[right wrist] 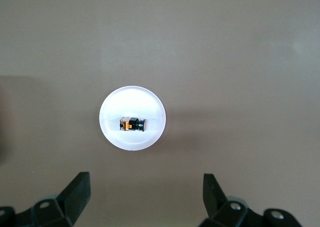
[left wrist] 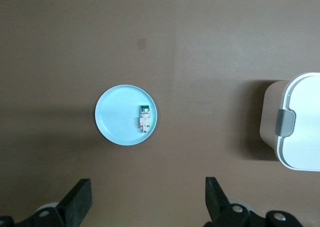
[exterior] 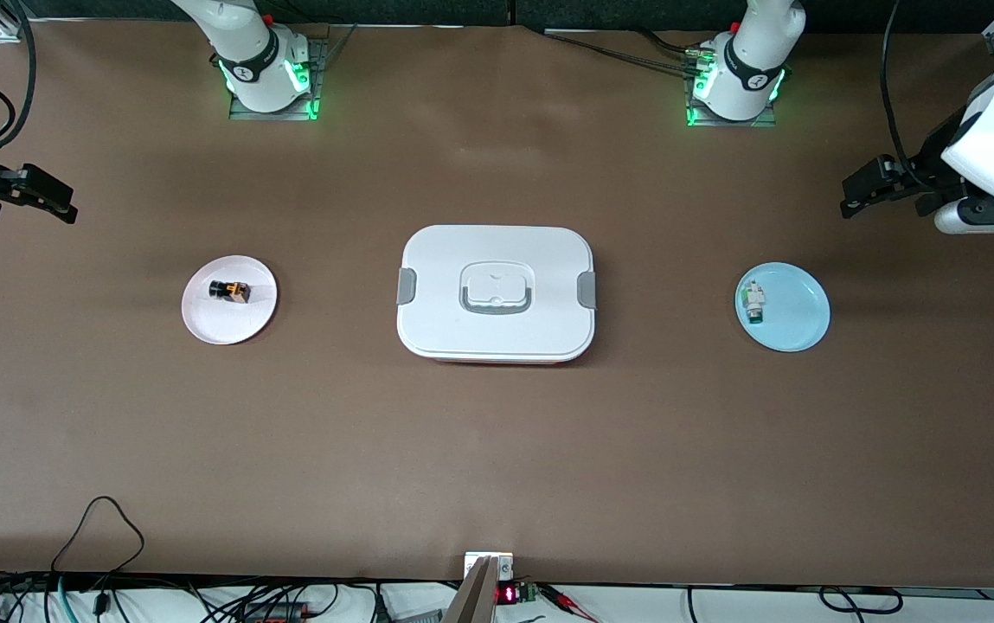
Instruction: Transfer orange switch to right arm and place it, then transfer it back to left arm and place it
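On white plate [exterior: 202, 324]: orange switch [exterior: 230, 291]. Beside it, mid-table: box [exterior: 497, 292]. Up over table ends: left gripper [left wrist: 147, 202], right gripper [right wrist: 145, 199], both spread wide, empty.

No text, label or number can be read anywhere.

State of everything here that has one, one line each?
Orange switch: lying on its side on the white plate, untouched.
Green switch: lying on the blue plate.
Box: lid on, side clasps down, between the two plates.
Left gripper: open, empty, up over the table's end.
Right gripper: open, empty, up over its end.
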Tool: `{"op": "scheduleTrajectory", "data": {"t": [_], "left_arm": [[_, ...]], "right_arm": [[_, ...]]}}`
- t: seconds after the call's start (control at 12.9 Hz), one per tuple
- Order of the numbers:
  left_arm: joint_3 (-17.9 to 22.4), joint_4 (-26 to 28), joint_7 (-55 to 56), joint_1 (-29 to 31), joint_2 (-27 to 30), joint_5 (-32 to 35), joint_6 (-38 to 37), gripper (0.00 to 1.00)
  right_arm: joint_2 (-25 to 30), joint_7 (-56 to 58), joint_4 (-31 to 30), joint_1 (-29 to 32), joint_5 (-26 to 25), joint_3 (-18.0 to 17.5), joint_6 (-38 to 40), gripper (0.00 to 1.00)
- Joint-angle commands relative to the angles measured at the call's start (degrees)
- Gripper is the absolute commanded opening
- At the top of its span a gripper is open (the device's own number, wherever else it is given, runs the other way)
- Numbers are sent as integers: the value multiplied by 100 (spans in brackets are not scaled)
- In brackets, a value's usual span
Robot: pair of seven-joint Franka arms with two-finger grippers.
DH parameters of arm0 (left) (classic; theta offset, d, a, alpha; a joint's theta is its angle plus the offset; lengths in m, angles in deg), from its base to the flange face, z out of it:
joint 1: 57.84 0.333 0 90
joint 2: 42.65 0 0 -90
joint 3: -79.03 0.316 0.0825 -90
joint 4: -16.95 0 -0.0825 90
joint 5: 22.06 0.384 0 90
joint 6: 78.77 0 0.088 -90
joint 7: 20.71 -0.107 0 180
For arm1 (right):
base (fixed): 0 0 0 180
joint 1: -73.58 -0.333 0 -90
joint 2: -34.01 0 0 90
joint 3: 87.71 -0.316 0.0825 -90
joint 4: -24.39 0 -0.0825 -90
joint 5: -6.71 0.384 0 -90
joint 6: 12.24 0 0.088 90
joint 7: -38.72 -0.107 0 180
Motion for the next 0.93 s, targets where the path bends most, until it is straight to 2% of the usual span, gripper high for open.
{"op": "scheduleTrajectory", "data": {"t": [0.0, 0.62, 0.85], "left_arm": [[-35, -144, -192, 40, -53, -10, -61, 100], [-35, -135, -273, 49, -44, -10, -87, 100], [-26, -126, -281, 49, -44, -10, -87, 100]], "right_arm": [[-53, 6, 137, 15, 64, -11, 119, 100], [-80, 6, 137, 7, 73, -10, 84, 100], [-264, 101, 137, -2, 73, -19, 119, 100]]}}
